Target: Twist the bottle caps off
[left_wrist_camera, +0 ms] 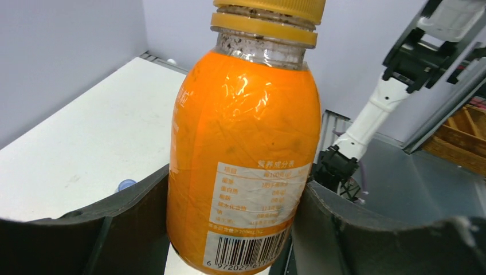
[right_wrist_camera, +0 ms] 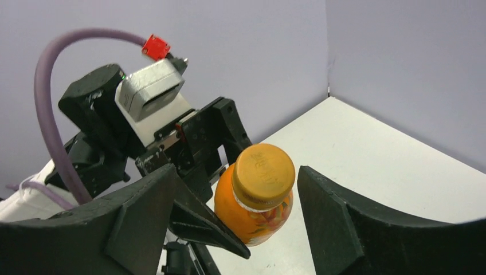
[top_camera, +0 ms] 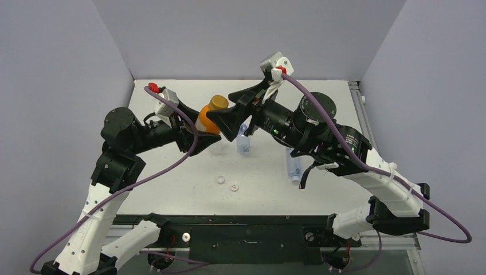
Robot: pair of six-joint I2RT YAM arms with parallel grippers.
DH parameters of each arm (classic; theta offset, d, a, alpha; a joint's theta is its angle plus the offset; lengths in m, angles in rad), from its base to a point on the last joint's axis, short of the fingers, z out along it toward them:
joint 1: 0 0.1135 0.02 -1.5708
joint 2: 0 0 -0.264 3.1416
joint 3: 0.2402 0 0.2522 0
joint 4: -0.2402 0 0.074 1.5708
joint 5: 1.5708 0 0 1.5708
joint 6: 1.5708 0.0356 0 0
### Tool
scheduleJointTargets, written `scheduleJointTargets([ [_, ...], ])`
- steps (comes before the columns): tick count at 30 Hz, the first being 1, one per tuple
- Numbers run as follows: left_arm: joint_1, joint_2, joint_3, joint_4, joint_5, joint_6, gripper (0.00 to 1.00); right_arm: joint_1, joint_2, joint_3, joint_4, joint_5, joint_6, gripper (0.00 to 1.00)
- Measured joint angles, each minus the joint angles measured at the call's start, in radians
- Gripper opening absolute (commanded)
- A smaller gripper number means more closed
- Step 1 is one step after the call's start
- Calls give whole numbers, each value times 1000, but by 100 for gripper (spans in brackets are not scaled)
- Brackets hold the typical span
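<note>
Pale lilac walls close in a white table (top_camera: 172, 189) on three sides, with two black-and-white robot arms reaching over it from the near edge.

The left gripper (top_camera: 200, 133) is clamped on the body of a squat orange bottle (left_wrist_camera: 240, 132). Its two dark fingers press against the bottle's lower sides, over the printed label and barcode. The bottle is held slightly tilted, its top leaning toward the right gripper.

A golden-brown cap (right_wrist_camera: 263, 175) sits on the bottle's neck, above the left gripper's fingers. The right gripper (right_wrist_camera: 240, 177) is level with this cap, its jaws apart. One finger stands on each side of the cap, and a gap shows on both sides, so neither finger touches it.

Just below the right gripper, on its wrist side, a small clear bottle (top_camera: 243, 140) lies on the table. Under the right forearm, another clear bottle with a blue label (top_camera: 293, 166) lies on its side.

Two tiny white caps (top_camera: 221, 179) (top_camera: 233, 187) lie loose on the table, close together. They are well apart from both grippers, toward the arm bases.
</note>
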Motion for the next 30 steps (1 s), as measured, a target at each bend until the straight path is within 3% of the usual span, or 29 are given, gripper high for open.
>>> scheduleJointTargets([
  [5, 0, -9, 0, -24, -72, 55, 1, 8, 76, 113, -36, 86, 6, 62],
  [12, 0, -31, 0, -36, -94, 82, 1, -6, 138, 128, -84, 95, 25, 49],
  [18, 0, -35, 0, -44, -103, 90, 1, -15, 145, 133, -82, 58, 49, 10],
  [20, 0, -37, -1, -42, -105, 88, 1, -23, 144, 130, -76, 36, 48, 2],
  [30, -1, -18, -10, 18, 10, -16, 0, -87, 48, -10, 24, -208, 4, 0],
])
